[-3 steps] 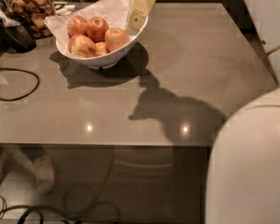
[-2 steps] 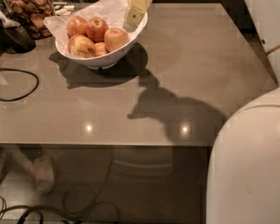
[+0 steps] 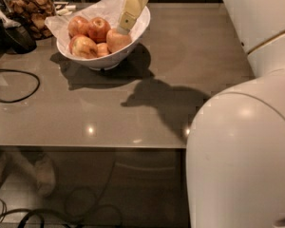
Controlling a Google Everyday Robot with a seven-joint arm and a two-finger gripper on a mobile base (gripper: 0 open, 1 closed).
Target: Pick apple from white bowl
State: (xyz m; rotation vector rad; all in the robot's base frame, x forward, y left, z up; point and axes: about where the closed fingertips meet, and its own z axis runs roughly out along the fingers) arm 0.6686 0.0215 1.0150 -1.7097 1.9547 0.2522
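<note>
The white bowl [image 3: 133, 38], lined with crinkled white paper, stands at the back left of the grey table and holds several apples. The peach-orange apple [image 3: 117, 41] lies at the bowl's right side. A redder apple [image 3: 99, 28] and another apple [image 3: 78, 25] lie behind it, and an apple with a pale yellow patch [image 3: 83, 46] lies at the front left. My gripper [image 3: 124, 27] reaches down from the top of the view, its pale yellow tip just above and touching or nearly touching the peach-orange apple.
A glass jar of snacks [image 3: 29, 9] and a dark device [image 3: 16, 36] stand left of the bowl. A black cable [image 3: 19, 87] loops on the table's left side. The robot's white body [image 3: 247, 141] fills the right foreground. The table's front edge [image 3: 85, 146] is near.
My gripper has moved a little left and down into the bowl, onto the peach-orange apple. The bowl and apples have not moved.
</note>
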